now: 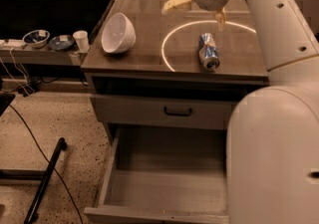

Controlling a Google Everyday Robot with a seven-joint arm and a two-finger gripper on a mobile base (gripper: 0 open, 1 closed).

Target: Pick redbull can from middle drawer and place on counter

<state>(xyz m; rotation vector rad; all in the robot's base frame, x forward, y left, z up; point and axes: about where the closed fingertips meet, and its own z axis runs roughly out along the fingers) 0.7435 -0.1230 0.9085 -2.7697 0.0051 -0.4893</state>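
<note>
The redbull can (209, 52) lies on its side on the counter (149, 44), inside the bright white circle line, silver end toward me. My gripper (199, 10) hangs above the counter behind the can, apart from it, its two yellowish fingers spread wide and holding nothing. One finger (178, 2) points left, the other (220, 19) points down toward the can. The middle drawer (164, 188) is pulled out below, and its flat bottom is bare. My white arm fills the right side of the view and hides the drawer's right part.
A white bowl (118, 33) lies tilted on the counter's left part. A side shelf at left holds two small bowls (36, 38) and a white cup (80, 40). A shut drawer front with a black handle (178, 112) sits above the open drawer. A black stand leg (45, 178) crosses the floor.
</note>
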